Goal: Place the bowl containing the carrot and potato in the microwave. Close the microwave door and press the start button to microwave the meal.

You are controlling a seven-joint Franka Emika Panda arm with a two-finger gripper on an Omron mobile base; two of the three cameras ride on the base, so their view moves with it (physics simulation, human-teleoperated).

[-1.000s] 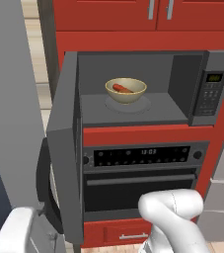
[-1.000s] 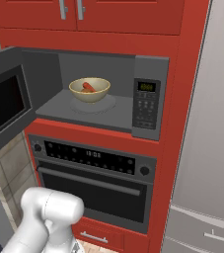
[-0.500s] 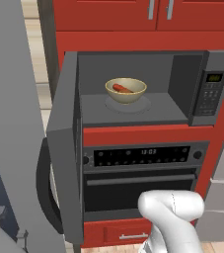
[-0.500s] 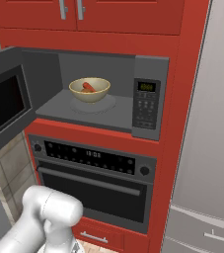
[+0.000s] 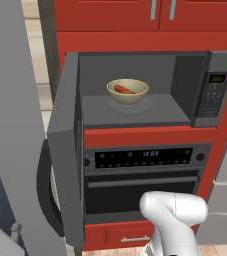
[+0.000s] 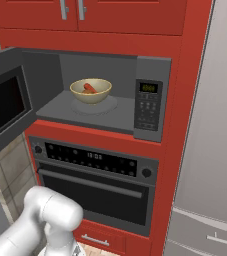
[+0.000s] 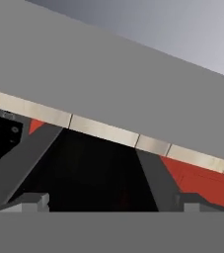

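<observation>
Inside the red cabinet's microwave (image 5: 205,85) at upper centre, the bowl (image 5: 127,91) with the carrot (image 5: 123,90) sits centred, the microwave door (image 5: 67,150) swung wide for access, while the gripper (image 7: 114,200), apparently low outside, spreads wide and empty.

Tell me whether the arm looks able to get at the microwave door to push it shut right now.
Probably yes. The microwave door stands swung wide open to the left, its outer face free. The arm is folded low in front of the oven, and the gripper is open and holds nothing, so it would only need to swing around.

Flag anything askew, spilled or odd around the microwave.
Nothing spilled or damaged. The bowl sits upright inside the microwave with the carrot in it. Only the microwave door hangs wide open, expected mid-task.
</observation>
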